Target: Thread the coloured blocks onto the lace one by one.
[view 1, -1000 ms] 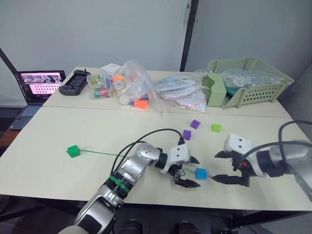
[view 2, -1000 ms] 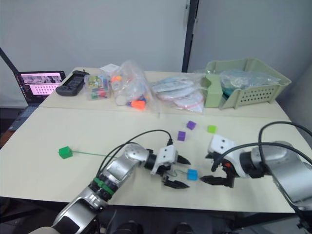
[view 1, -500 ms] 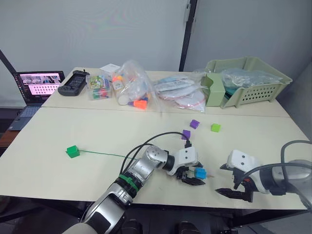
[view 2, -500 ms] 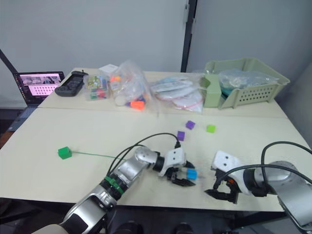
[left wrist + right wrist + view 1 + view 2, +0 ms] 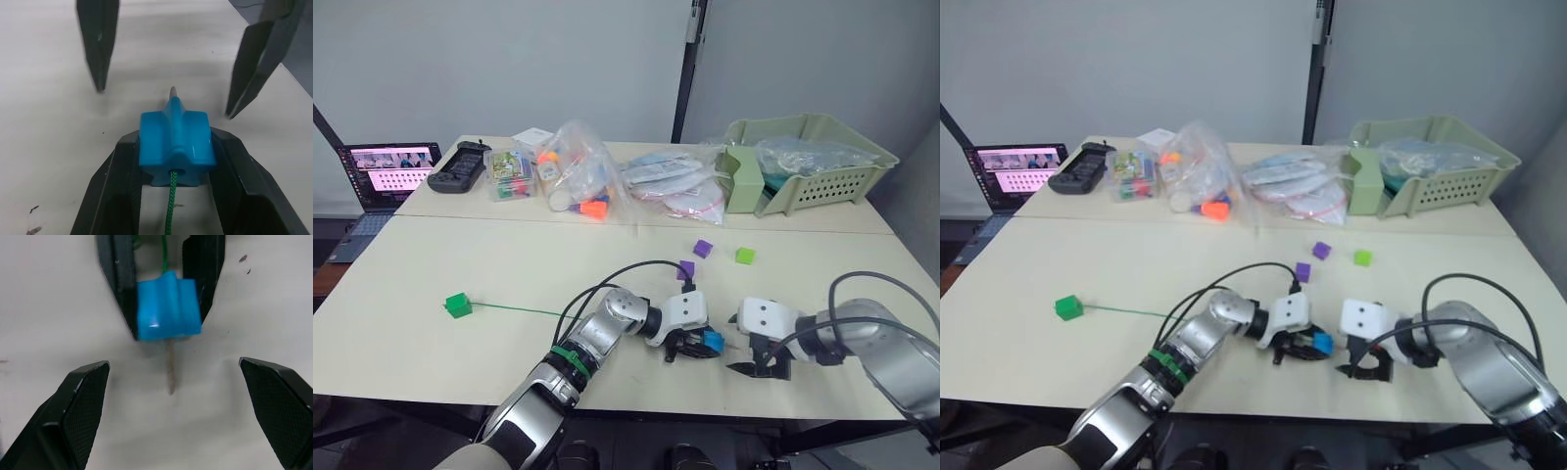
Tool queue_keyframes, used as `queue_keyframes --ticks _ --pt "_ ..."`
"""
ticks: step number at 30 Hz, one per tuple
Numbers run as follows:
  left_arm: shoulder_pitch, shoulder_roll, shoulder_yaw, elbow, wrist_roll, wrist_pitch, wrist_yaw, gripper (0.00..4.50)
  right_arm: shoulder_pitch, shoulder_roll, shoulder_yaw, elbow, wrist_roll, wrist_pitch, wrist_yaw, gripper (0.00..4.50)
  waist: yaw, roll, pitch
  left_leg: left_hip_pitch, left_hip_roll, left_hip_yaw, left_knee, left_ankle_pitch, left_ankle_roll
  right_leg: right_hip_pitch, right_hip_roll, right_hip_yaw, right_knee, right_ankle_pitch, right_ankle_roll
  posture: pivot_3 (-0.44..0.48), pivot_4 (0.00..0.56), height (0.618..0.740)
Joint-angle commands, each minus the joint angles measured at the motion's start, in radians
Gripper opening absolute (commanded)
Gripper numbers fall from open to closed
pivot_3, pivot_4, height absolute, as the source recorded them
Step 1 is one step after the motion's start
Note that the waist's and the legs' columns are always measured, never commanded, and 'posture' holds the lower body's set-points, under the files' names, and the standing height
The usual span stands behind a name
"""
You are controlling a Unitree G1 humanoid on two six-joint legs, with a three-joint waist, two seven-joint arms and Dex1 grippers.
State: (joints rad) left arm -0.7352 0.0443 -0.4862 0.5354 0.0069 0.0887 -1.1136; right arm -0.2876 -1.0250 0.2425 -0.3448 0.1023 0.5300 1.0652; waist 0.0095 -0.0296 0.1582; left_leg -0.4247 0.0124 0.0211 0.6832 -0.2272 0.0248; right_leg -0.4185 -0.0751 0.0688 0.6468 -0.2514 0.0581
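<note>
Now clamping the blue block (image 5: pixel 176 147) between left gripper (image 5: pixel 174 169) fingers, lace (image 5: pixel 170 208) through it, tan tip (image 5: pixel 170 369) poking toward the wide-open, empty right gripper (image 5: pixel 178 382) on the tabletop (image 5: pixel 509 264).

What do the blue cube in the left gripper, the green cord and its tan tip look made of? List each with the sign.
Blue cube: apparently moulded plastic, glossy, with rounded ridges and a bright highlight.
Green cord: seemingly braided fibre, matte, with a visible twisted weave where it enters the cube's hole.
Tan tip: stiff and straight, dull; plastic or wood, hard to tell.
</note>
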Motion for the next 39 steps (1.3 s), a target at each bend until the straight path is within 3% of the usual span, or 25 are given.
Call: queue_keyframes --ticks 1,12,17,21,30,34,39 --pt "-0.01 -0.002 0.005 -0.024 0.006 -0.013 0.004 1.38 -0.041 0.007 0.027 0.014 -0.034 -0.014 0.017 3.68 0.002 0.0 0.0 0.0 0.0 0.0 0.0 0.0 0.0 0.0 0.0 0.0 0.0 0.0 0.0 0.0 0.15 0.734" --pt "-0.008 0.009 0.016 -0.024 0.002 -0.004 0.008 1.38 -0.039 0.027 0.031 -0.011 -0.034 0.072 0.025 0.03 0.001 0.0 0.0 0.0 0.0 0.0 0.0 0.0 0.0 0.0 0.0 0.0 0.0 0.0 0.0 0.0 0.15 0.734" --pt "-0.005 0.024 0.031 -0.055 -0.014 0.013 -0.002 1.38 -0.04 0.024 0.022 -0.014 -0.027 0.094 0.03 0.0 0.001 0.0 0.0 0.0 0.0 0.0 0.0 0.0 0.0 0.0 0.0 0.0 0.0 0.0 0.0 0.0 0.15 0.734" --pt "0.009 0.104 0.063 -0.149 -0.043 0.043 -0.041 1.38 -0.042 0.01 0.008 -0.01 -0.018 0.099 0.046 0.0 0.0 0.0 0.0 0.0 0.0 0.0 0.0 0.0 0.0 0.0 0.0 0.0 0.0 0.0 0.0 0.0 0.15 0.734" --pt "0.085 0.427 0.192 -0.248 -0.099 0.042 -0.162 1.38 -0.048 -0.036 -0.028 0.024 0.004 0.068 0.095 0.0 -0.009 0.001 0.0 0.0 0.001 -0.004 0.0 0.0 0.0 -0.001 0.0 0.0 0.001 0.0 -0.001 0.0 0.15 0.734" --pt "0.129 0.591 0.295 -0.186 -0.148 0.008 -0.23 1.38 -0.059 -0.039 -0.026 0.044 0.002 0.047 0.108 0.0 -0.014 0.001 0.0 0.0 0.002 -0.005 0.0 0.0 0.0 -0.002 0.0 0.0 0.001 0.0 -0.001 0.0 0.15 0.734" --pt "0.105 0.74 0.376 0.078 -0.136 -0.166 -0.278 1.38 -0.076 -0.028 -0.02 0.073 -0.004 0.017 0.116 0.0 -0.019 0.001 0.0 0.001 0.002 -0.003 -0.001 0.0 0.0 -0.002 0.0 -0.001 0.001 0.0 -0.001 0.0 0.15 0.734"
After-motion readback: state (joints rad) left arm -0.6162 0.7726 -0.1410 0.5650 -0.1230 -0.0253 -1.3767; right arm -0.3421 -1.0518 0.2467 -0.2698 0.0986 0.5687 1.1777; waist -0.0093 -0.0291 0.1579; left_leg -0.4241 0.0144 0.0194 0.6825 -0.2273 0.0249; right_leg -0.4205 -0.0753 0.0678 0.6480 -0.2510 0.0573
